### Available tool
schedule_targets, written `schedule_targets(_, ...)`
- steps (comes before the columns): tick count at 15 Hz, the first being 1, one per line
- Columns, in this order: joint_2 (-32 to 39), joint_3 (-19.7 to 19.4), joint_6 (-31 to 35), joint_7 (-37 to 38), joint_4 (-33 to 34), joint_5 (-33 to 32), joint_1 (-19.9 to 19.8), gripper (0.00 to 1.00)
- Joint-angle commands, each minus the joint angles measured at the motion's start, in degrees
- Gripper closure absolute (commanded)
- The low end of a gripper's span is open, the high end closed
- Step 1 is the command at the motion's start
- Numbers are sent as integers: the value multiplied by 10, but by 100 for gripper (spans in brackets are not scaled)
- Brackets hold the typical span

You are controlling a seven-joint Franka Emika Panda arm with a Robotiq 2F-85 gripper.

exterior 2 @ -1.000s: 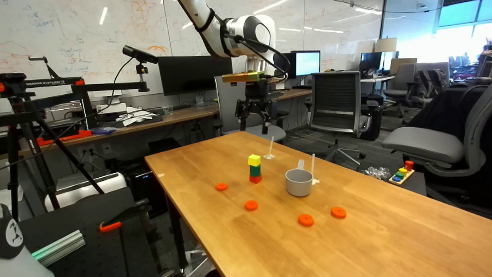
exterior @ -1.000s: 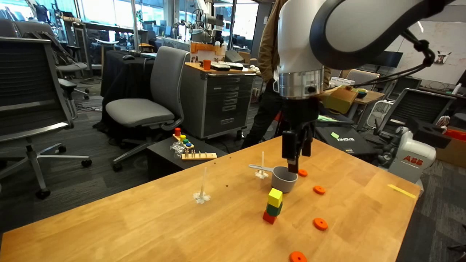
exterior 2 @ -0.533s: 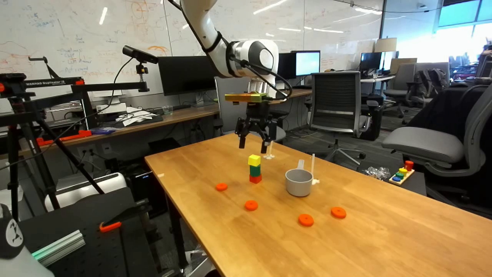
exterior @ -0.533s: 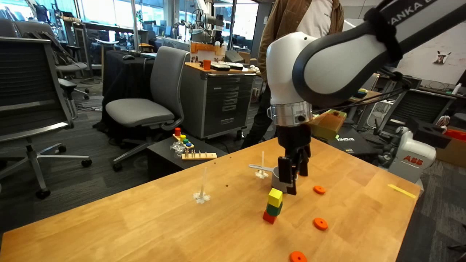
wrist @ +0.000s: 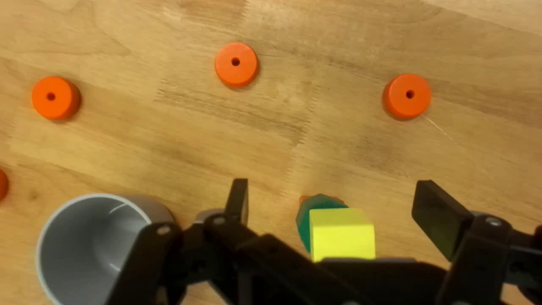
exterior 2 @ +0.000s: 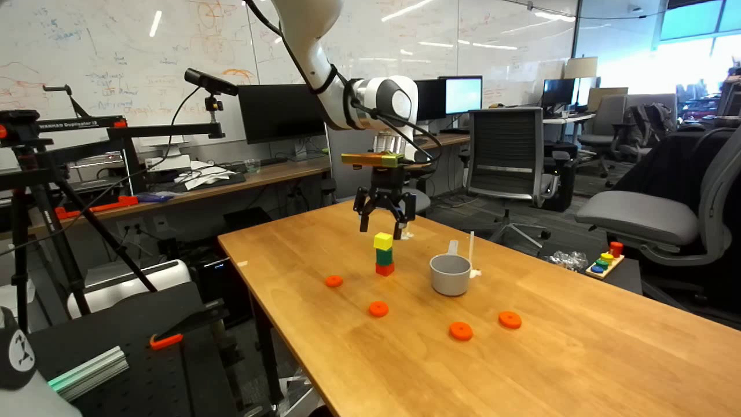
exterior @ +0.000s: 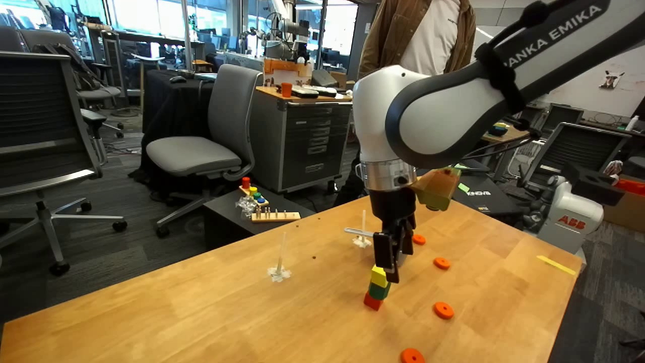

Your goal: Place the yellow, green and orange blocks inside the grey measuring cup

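At the left of the wrist view stands the grey measuring cup (wrist: 91, 250), upright and partly hidden by the gripper (wrist: 334, 207), with no block in as much of its inside as shows; judging from that, nothing of the task is done. Next to the right, the jaws stand wide apart with nothing pinched, one side between the cup and the stack (exterior 2: 384, 257), the opposite side beyond it. In the gap shows the yellow block (wrist: 342, 235), with the green block (wrist: 313, 204) peeking out under it; of the orange-red block only slivers show there, but both exterior views have the orange-red block (exterior 2: 385, 269) at the bottom, on the wooden table (exterior 2: 550, 370). Whether the tips reach level with the yellow block or hang just above it is hard to tell – in an exterior view the gripper covers part of it. Farther right lies one of the orange discs (wrist: 402, 101), which the task doesn't ask for. So all three blocks are left to move – likely yellow first, since it tops the stack, then green, then orange-red
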Motion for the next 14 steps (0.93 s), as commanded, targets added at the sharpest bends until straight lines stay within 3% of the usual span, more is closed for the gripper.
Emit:
schedule_targets(1,35,-1,-23,-15,56,-5,19,0)
schedule_targets(6,55,-1,-33,-24,85,-5,32,0)
schedule_targets(7,56,-2,-33,-27,88,-7,33,25)
schedule_targets(8,57,-4,-31,-27,90,-8,35,25)
schedule_targets(14,54,-4,-27,-29,96,-2,30,73)
